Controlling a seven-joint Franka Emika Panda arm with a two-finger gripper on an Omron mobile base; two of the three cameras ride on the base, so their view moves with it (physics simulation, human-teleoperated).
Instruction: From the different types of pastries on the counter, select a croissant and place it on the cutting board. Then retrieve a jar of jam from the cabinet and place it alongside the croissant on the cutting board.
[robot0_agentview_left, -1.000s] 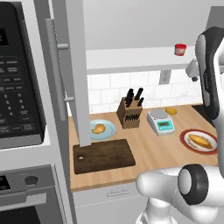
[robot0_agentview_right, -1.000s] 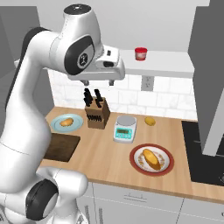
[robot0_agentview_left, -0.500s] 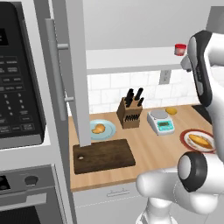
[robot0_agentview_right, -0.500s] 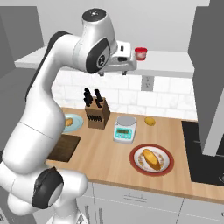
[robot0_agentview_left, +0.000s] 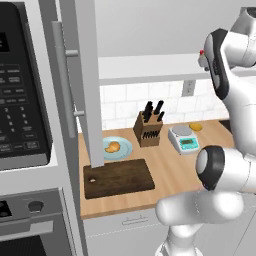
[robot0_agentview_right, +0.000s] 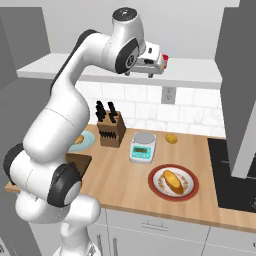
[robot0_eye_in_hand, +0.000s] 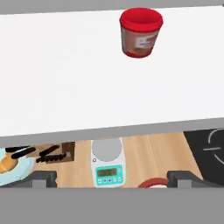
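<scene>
Looking along the hand (robot0_eye_in_hand: 112, 177), I see its two dark fingertips (robot0_eye_in_hand: 43, 178) spread wide apart with nothing between them. They point over the white cabinet shelf (robot0_eye_in_hand: 65, 78) toward the jar of jam (robot0_eye_in_hand: 140, 32), which stands upright on that shelf well ahead of the tips, red lid up, not touched. In the right base view the hand (robot0_agentview_right: 156, 59) sits at shelf height with the jar of jam (robot0_agentview_right: 164, 59) just past it; from the left base view I catch just a red sliver of the jar (robot0_agentview_left: 202, 51) behind the arm.

Below the shelf, on the tabletop (robot0_agentview_right: 125, 180), the croissant (robot0_agentview_left: 113, 147) lies on a pale blue plate (robot0_agentview_left: 123, 149), beside the knife block (robot0_agentview_left: 148, 131) and just behind the cutting board (robot0_agentview_left: 118, 177), which is bare. The cabinet door (robot0_agentview_left: 82, 85) hangs open above the board's left end. A white scale (robot0_agentview_right: 142, 146) stands right of the knife block, a small round yellow pastry (robot0_agentview_right: 171, 138) sits behind it near the tiled wall, and a longer oval pastry (robot0_agentview_right: 173, 181) rests on a red-rimmed plate (robot0_agentview_right: 190, 190) nearer the front edge.
</scene>
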